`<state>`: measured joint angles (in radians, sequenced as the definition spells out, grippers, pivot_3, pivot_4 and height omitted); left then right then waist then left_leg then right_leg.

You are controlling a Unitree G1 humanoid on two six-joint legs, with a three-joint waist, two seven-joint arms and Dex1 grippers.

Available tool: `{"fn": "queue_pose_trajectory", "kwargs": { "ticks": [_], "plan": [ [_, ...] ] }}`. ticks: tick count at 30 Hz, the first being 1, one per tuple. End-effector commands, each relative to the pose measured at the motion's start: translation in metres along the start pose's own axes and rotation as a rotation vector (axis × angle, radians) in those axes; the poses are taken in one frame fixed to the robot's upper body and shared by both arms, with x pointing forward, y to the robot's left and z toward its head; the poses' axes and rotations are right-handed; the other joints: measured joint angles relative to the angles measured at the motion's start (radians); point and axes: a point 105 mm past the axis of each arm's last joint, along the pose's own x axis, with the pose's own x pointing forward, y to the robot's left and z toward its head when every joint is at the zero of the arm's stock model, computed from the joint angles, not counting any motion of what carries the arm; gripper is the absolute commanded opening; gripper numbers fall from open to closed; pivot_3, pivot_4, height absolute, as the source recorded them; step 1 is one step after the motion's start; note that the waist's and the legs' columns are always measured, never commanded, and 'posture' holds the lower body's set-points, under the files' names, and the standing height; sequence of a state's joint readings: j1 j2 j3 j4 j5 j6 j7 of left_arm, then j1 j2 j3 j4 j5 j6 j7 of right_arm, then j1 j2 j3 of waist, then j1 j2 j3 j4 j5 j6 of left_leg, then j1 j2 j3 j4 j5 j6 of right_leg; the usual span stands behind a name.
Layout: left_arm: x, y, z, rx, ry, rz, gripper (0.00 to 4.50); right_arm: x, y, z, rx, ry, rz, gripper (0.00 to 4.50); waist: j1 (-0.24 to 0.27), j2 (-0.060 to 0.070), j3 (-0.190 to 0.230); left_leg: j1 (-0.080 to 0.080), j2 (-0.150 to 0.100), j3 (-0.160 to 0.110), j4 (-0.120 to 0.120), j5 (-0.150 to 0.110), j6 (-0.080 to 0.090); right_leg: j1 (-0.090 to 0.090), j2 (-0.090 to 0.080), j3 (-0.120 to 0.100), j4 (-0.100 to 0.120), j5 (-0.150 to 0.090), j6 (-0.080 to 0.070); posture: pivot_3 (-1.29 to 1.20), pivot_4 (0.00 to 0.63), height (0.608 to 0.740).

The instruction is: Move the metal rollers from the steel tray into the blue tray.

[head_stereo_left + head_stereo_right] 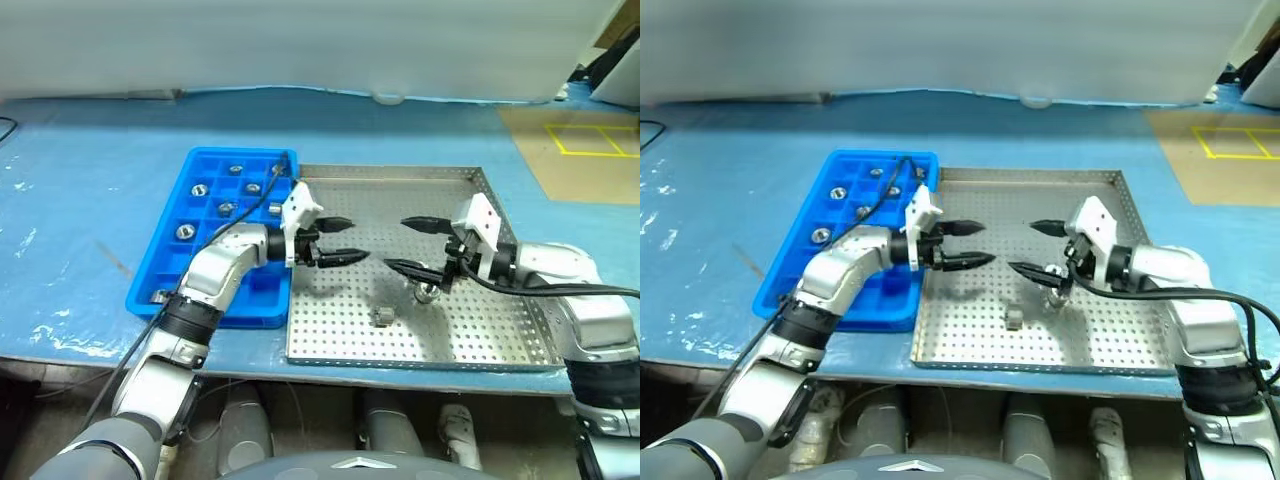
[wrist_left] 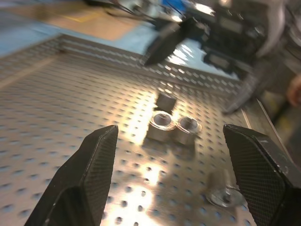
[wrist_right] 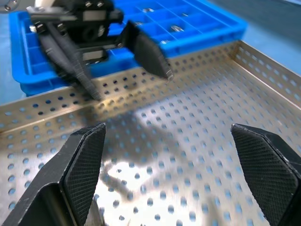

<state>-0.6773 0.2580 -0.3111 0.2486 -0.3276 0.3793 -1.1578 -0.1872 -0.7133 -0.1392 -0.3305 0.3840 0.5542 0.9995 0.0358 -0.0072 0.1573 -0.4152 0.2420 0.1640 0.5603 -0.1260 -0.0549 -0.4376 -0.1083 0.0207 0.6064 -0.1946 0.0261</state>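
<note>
The steel tray (image 1: 500, 340) lies in front of me with the blue tray (image 1: 262, 296) along its left side. Metal rollers lie on the steel tray's perforated base: one (image 1: 383, 316) near the front and three (image 1: 428, 292) under my right gripper. The left wrist view shows two rollers (image 2: 162, 126) side by side, with a third (image 2: 165, 100) behind them. Several rollers (image 1: 226, 208) sit in the blue tray's compartments. My left gripper (image 1: 360, 240) is open over the steel tray's left part, pointing right. My right gripper (image 1: 394, 243) is open, facing it. Neither holds anything.
A blue cloth (image 1: 90, 200) covers the table around both trays. At the far right lies a brown board (image 1: 580, 150) with yellow tape marks. The steel tray's front rim (image 1: 420, 364) is close to the table's front edge.
</note>
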Motion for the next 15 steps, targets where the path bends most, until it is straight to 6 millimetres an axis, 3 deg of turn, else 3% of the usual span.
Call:
{"fn": "queue_pose_trajectory", "kwargs": {
  "ticks": [1,8,15],
  "plan": [
    [0.011,-0.007,-0.006,0.071,0.100,-0.143,3.76,-0.015,0.002,0.008,-0.027,-0.012,-0.051,4.50,-0.011,0.000,0.000,0.001,0.000,0.002,0.000,0.000,0.001,0.000,0.000,0.002,0.000,-0.001,0.002,-0.34,0.150,0.740],
    [0.035,-0.013,-0.022,0.111,0.208,-0.284,3.76,-0.025,0.006,-0.006,0.004,0.018,-0.104,4.50,-0.027,0.000,0.000,0.003,-0.001,0.008,0.001,-0.003,0.004,-0.001,0.000,0.007,-0.001,-0.003,0.005,-0.39,0.150,0.740],
    [0.052,-0.020,-0.041,0.218,0.306,-0.341,3.76,-0.027,0.011,-0.008,0.011,0.016,-0.123,4.50,-0.027,0.000,0.000,0.002,-0.001,0.011,0.000,-0.004,0.007,-0.002,-0.001,0.008,-0.003,-0.001,0.003,-0.41,0.150,0.740]
  ]
}}
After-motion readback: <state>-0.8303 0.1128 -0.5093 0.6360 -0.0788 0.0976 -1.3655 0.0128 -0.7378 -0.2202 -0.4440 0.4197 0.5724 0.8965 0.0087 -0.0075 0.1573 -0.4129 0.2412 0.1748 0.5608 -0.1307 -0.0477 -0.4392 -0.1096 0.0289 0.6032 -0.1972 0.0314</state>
